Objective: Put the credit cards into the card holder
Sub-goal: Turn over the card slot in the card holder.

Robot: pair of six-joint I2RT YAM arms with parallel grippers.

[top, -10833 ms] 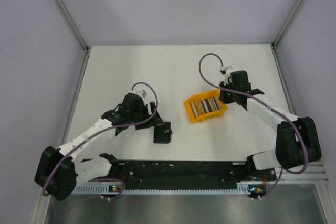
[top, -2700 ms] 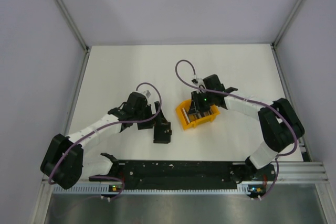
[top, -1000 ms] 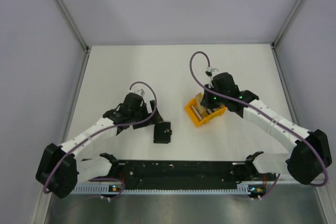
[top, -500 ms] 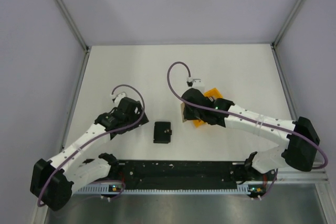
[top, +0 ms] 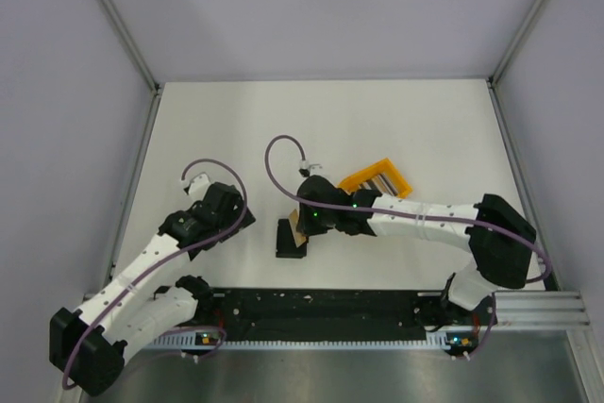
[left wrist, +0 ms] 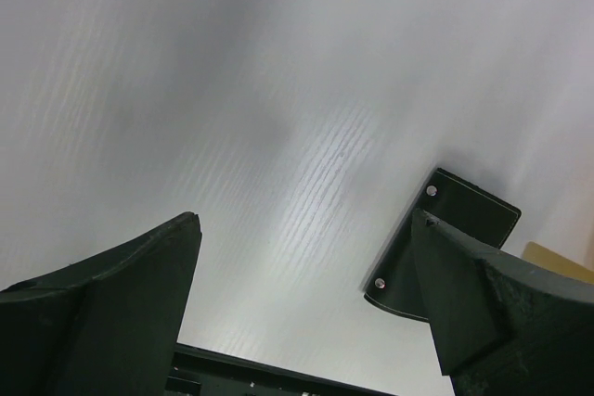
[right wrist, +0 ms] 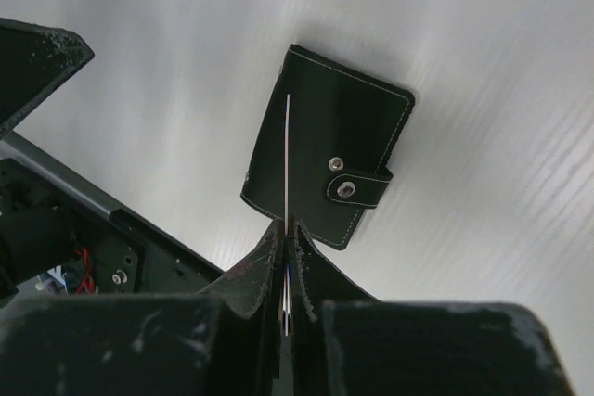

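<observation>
The card holder [right wrist: 329,164] is a small black wallet lying flat on the white table with its snap strap unfastened. It also shows in the top view [top: 289,243] and the left wrist view [left wrist: 459,229]. My right gripper [right wrist: 288,229] is shut on one credit card [right wrist: 287,150], seen edge-on as a thin pale line, and holds it just above the wallet. From above the gripper [top: 304,224] hangs over the wallet's far edge. More cards [top: 381,179] sit as stripes in the orange bin. My left gripper [left wrist: 306,294] is open and empty, left of the wallet [top: 229,222].
The orange bin [top: 363,175] stands tilted behind the right forearm, right of centre. The black base rail [top: 321,304] runs along the near edge, close to the wallet. Grey walls enclose the table on the left, right and far sides.
My right gripper has swung left from the orange bin with a card and now hangs over the wallet. My left gripper has drawn back left off the wallet. The bin has shifted and turned.
</observation>
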